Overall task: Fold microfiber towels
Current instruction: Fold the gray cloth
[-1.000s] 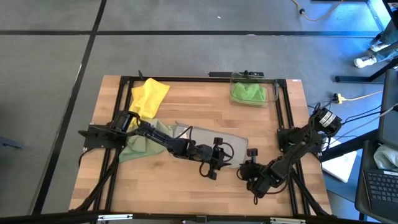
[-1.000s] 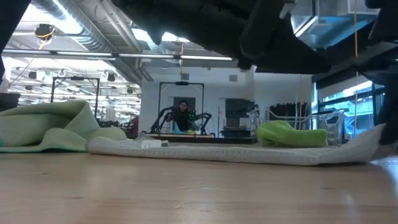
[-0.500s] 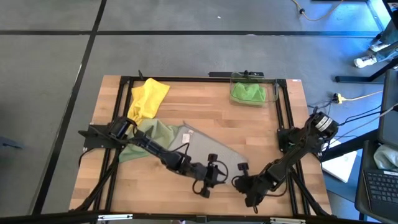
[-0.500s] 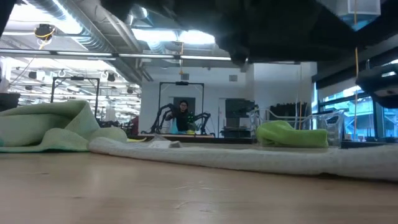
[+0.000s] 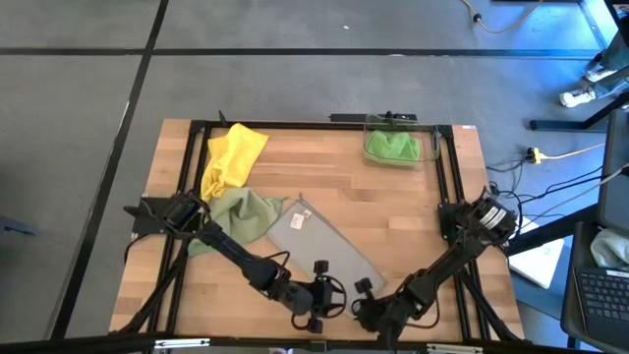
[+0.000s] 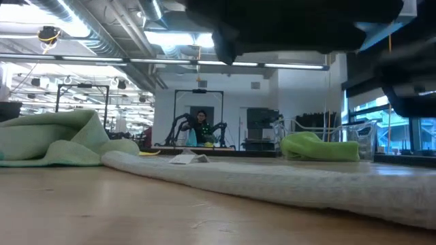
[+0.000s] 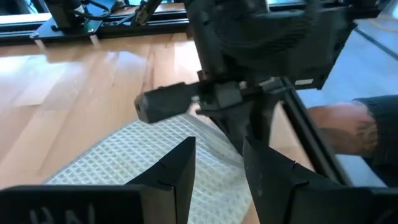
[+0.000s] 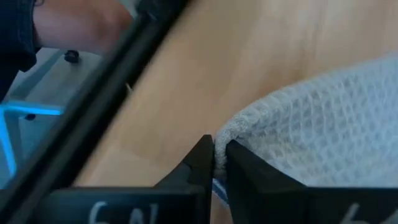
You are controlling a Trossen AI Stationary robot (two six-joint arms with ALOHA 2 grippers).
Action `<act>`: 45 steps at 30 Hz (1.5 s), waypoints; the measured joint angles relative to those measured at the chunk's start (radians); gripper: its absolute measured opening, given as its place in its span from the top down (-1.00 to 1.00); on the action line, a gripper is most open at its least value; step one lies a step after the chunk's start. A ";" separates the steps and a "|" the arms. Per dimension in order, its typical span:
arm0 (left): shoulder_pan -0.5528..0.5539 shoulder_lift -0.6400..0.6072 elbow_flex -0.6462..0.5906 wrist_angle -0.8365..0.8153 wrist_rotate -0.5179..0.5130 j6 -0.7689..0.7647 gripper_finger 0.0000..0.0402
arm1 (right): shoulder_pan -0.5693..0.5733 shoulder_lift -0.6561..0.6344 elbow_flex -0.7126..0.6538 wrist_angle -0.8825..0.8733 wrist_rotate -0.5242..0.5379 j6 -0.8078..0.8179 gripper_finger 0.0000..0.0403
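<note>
The grey towel [image 5: 326,243] is spread flat on the wooden surface [image 5: 393,211], running slantwise from the middle toward the near edge. Its near end is held by the right gripper. The right gripper [image 5: 362,313] is seen at the near edge, and in the right wrist view its fingers [image 8: 202,163] are clenched on the towel's corner [image 8: 239,127], with the cloth pinched between them. The left gripper [image 5: 321,300] is placed just beside it, to the left. In the left wrist view its fingers [image 7: 177,171] stand apart over the waffle cloth [image 7: 137,155]; whether the towel is grasped by them cannot be told.

The olive towel [image 5: 236,214] lies crumpled beside the grey one, under the left arm. The yellow towel [image 5: 234,155] is bunched near the far left corner. The green towel [image 5: 391,147] is kept inside a clear bin [image 5: 428,147] at the far edge.

A person's leg [image 7: 342,127] is visible beyond the surface's edge.
</note>
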 joint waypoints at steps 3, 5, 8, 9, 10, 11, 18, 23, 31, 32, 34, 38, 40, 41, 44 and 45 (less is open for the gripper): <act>-0.012 0.000 0.000 0.001 -0.008 -0.029 0.36 | 0.000 0.014 0.046 -0.025 0.001 -0.053 0.83; -0.019 0.000 0.000 0.001 -0.010 -0.051 0.36 | 0.000 0.015 0.054 -0.035 0.002 -0.079 0.82; -0.027 0.000 0.000 0.001 -0.020 -0.056 0.36 | 0.001 0.014 0.055 -0.035 -0.001 -0.100 0.82; -0.027 0.000 0.000 0.001 -0.021 -0.056 0.36 | 0.001 0.013 0.055 -0.035 -0.003 -0.101 0.82; -0.027 0.000 0.000 0.001 -0.021 -0.056 0.36 | 0.001 0.013 0.055 -0.035 -0.008 -0.100 0.82; -0.026 0.000 0.000 0.001 -0.022 -0.056 0.36 | 0.001 0.013 0.055 -0.035 -0.016 -0.101 0.82; -0.022 0.000 0.000 -0.004 0.006 -0.046 0.36 | 0.001 0.013 0.055 -0.002 -0.021 -0.101 0.59; -0.025 0.000 0.000 -0.004 0.093 0.008 0.36 | 0.001 0.011 0.055 0.013 0.005 -0.099 0.17; -0.038 0.000 0.019 -0.028 0.221 0.125 0.36 | 0.025 -0.094 0.065 -0.112 0.161 -0.070 -0.19; -0.041 0.000 0.036 -0.058 0.216 0.157 0.36 | 0.031 -0.118 0.067 -0.146 0.173 -0.064 -0.19; -0.047 0.000 0.083 -0.159 0.167 0.236 0.36 | 0.043 -0.166 0.068 -0.200 0.188 -0.044 -0.17; -0.044 0.000 0.187 -0.344 0.083 0.329 0.36 | 0.060 -0.238 0.069 -0.315 0.190 0.034 -0.11; -0.029 0.000 0.233 -0.409 0.080 0.321 0.36 | 0.068 -0.260 0.069 -0.393 0.191 0.089 -0.08; -0.023 0.000 0.253 -0.444 0.081 0.316 0.36 | 0.072 -0.268 0.069 -0.437 0.192 0.122 -0.07; -0.015 0.022 0.337 -0.562 0.083 0.324 0.36 | 0.086 -0.273 0.069 -0.565 0.209 0.221 -0.03; -0.017 0.035 0.371 -0.612 0.086 0.328 0.36 | 0.092 -0.272 0.069 -0.610 0.219 0.252 -0.02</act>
